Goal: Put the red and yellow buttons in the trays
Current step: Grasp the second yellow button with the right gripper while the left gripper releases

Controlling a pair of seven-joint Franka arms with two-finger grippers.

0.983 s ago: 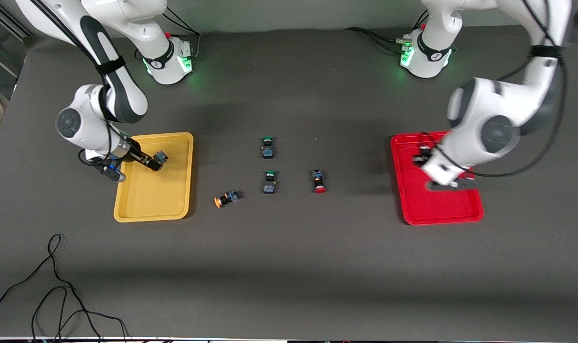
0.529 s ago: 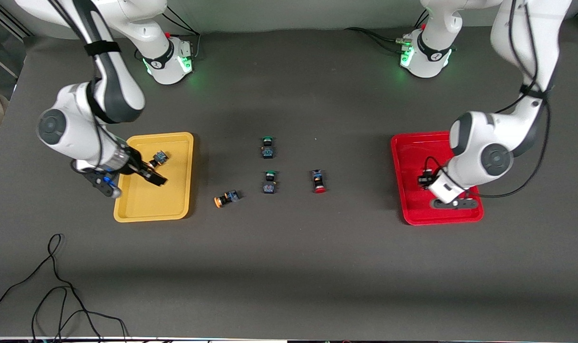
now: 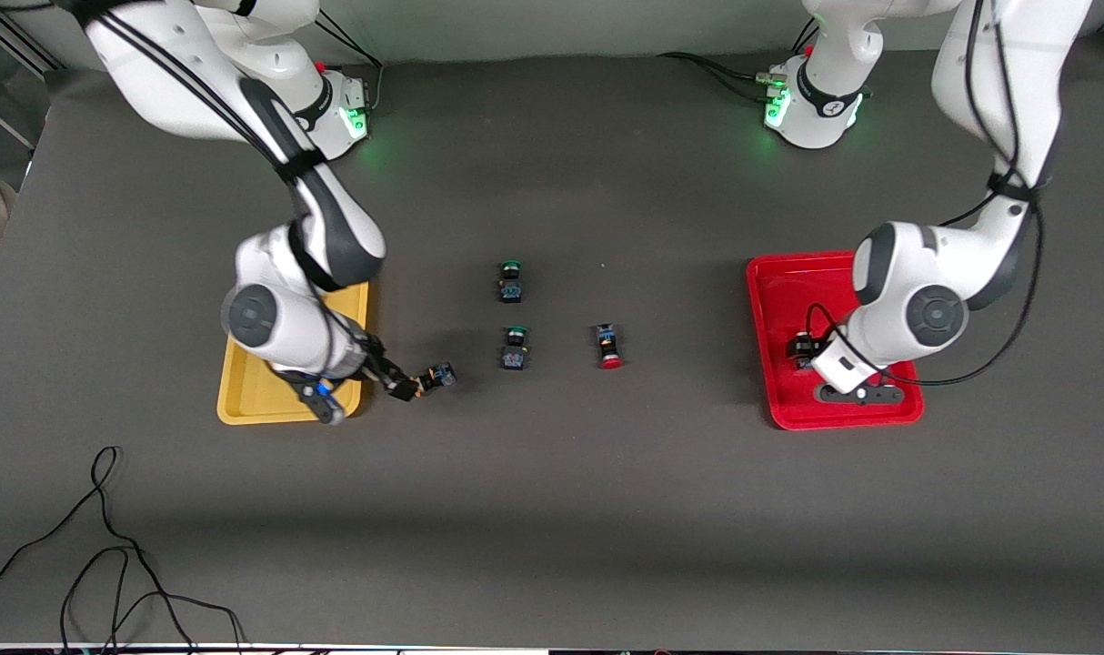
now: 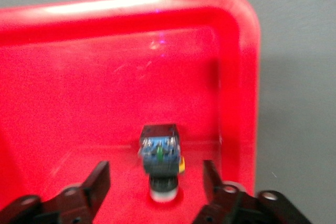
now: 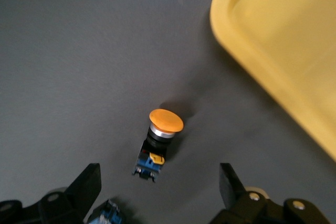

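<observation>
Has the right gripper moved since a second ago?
Yes. The right gripper has left the yellow tray and now sits open over the yellow button on the table beside the tray, toward the left arm's end.

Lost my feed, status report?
Left gripper open over button in red tray. Right gripper open over yellow button on table. Nothing blocking.
</observation>
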